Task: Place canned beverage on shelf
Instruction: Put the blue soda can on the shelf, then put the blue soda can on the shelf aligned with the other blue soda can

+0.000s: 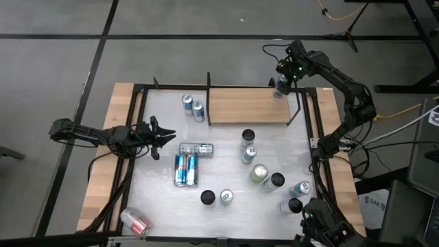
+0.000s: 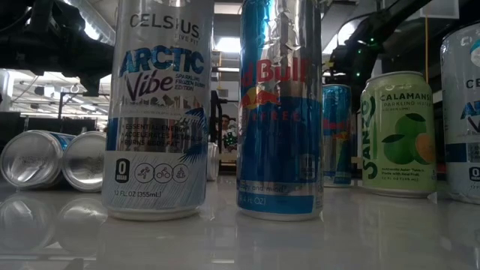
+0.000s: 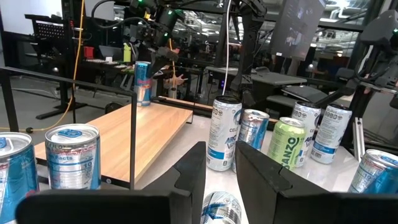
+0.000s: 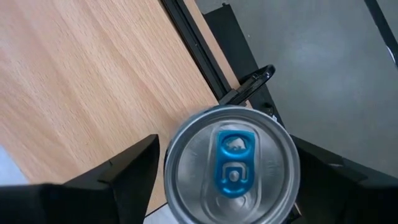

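Standing upright on the shelf's (image 1: 248, 105) far right corner, the can (image 4: 231, 168) is sitting between the right hand's (image 1: 280, 87) parted fingers, which flank it without visibly gripping. It is looking stiff, smooth and slippery; the mid-wall is the safest hold. Roughly sixteen more cans are waiting on the desk (image 1: 226, 171). The left hand (image 1: 164, 136), nearly closed and empty, is hovering over the desk's left side.

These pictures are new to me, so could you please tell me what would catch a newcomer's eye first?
The right gripper stands over the far right corner of the light-brown wooden shelf, its jaws open on either side of an upright silver can with a blue tab resting there. On the white table in front of the shelf, many more cans stand or lie scattered. The left gripper waits well above the table's left side.
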Controlling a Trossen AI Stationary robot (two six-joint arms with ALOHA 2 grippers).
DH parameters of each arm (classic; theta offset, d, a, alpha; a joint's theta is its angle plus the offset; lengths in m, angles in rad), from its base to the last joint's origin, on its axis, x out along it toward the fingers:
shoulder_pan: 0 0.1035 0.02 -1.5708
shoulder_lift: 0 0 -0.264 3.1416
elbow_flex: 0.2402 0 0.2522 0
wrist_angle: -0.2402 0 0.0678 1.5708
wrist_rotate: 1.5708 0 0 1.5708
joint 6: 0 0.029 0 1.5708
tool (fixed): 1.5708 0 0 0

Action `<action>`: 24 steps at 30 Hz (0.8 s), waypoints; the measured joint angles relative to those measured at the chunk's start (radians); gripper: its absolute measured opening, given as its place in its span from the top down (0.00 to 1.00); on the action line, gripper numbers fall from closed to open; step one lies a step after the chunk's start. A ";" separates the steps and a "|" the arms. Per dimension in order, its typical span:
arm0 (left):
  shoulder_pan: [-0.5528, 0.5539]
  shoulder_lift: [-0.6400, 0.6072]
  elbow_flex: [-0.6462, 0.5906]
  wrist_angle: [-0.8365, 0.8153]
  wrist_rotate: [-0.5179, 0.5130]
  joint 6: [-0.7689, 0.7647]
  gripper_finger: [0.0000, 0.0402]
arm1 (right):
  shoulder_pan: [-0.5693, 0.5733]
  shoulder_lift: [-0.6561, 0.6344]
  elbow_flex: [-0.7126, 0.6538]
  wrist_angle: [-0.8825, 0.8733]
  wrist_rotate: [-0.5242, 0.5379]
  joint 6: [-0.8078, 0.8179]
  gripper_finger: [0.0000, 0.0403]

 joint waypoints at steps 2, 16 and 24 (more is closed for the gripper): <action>0.000 0.000 0.000 0.000 0.000 0.000 0.80 | 0.000 -0.009 0.000 -0.001 0.004 0.001 0.23; 0.000 0.000 0.000 0.000 0.000 0.000 0.80 | 0.000 -0.117 0.000 0.000 0.004 -0.014 0.23; 0.000 0.000 0.000 0.000 0.000 0.000 0.80 | 0.001 -0.225 0.000 -0.001 -0.051 -0.012 0.23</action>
